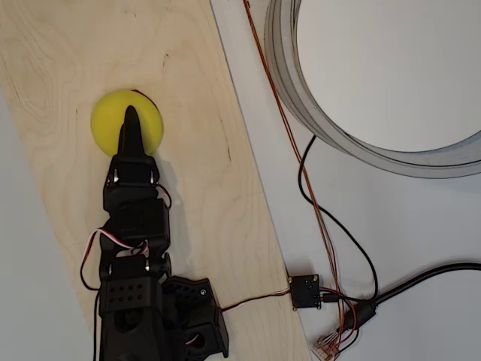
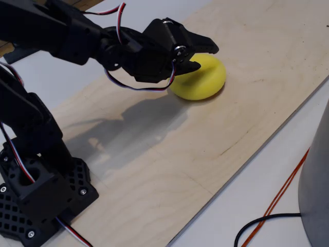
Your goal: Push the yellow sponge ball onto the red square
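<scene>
Ball under the gripper tip, red barely peeking out behind it.

Your gripper [image 2: 198,55] sits over the yellow sponge ball [image 1: 113,120], jaws part open w/ nothing held. A sliver of the red square [image 1: 140,92] shows at the ball's far edge in the overhead view, so it's prob. mostly covered. Foam looks light and squashy, apt to roll; don't grasp, nudge low on the near side. The plywood board [image 2: 216,134] beneath the ball is smooth; pale tabletop [image 1: 421,203], cables [image 1: 323,218] and a big round rim [image 1: 301,90] lie well to the ball's right.
</scene>
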`<state>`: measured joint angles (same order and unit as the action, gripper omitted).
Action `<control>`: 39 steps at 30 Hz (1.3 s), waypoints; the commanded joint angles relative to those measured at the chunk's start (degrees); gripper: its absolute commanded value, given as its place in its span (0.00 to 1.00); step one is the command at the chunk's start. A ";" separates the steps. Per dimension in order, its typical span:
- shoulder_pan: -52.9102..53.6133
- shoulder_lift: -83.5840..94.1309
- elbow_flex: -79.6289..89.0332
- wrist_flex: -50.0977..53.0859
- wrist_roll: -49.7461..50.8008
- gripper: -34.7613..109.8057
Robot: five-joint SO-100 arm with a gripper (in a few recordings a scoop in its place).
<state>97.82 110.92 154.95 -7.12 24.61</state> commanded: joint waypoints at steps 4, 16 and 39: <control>0.79 9.40 2.64 2.55 -1.76 0.36; 1.41 20.83 13.27 4.75 -0.79 0.36; 0.70 0.26 0.35 5.19 3.87 0.35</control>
<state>98.79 111.27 157.15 -1.14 27.69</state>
